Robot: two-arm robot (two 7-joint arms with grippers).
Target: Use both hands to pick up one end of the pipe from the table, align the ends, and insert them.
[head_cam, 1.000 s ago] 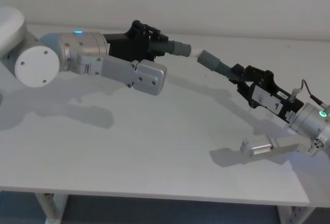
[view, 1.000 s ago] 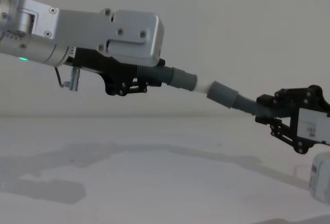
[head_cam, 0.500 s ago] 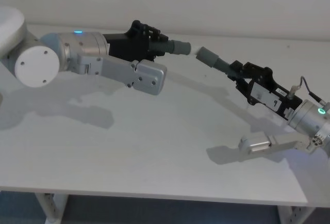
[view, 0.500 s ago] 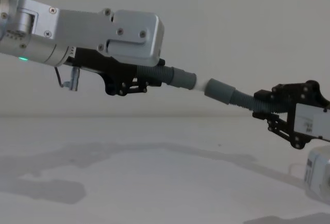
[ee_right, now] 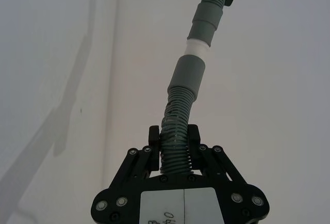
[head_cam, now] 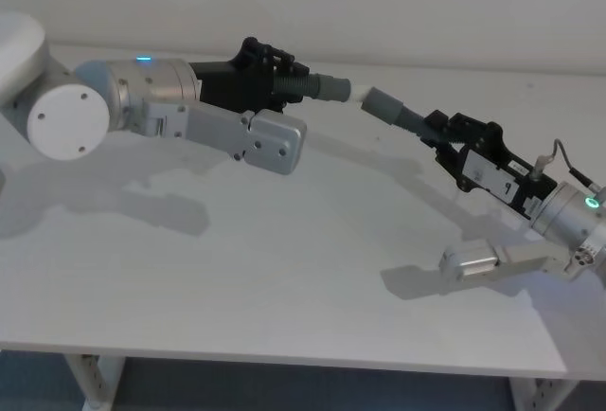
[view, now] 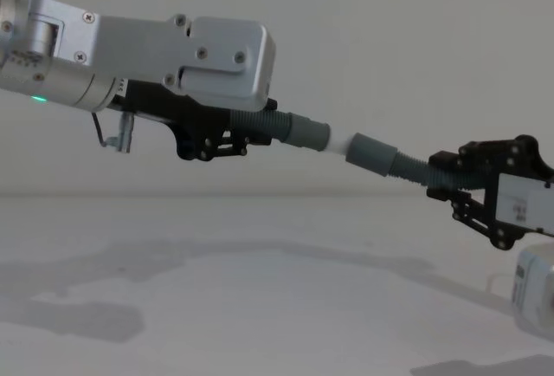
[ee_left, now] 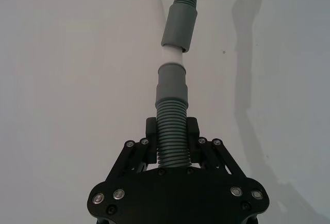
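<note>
I hold both hose pieces in the air above the counter (head_cam: 284, 269): my left claw (head_cam: 268, 84) pinches the ribbed part of one hose (head_cam: 317, 87), my right claw (head_cam: 445, 136) pinches the other hose (head_cam: 398, 116). Gripping behind the cuffs leaves the ends free between my claws, where the whitish tip (view: 339, 145) sits partly inside the wider sleeve (view: 372, 153), nearly in one line, so I judge a straight push is needed.

Two dark grey ribbed hose pieces held above table, nearly in line. Left piece (head_cam: 305, 82) clamped between left jaws; whitish tip (view: 339, 144) meets right piece's (head_cam: 402, 116) wider sleeve (view: 372, 152).
</note>
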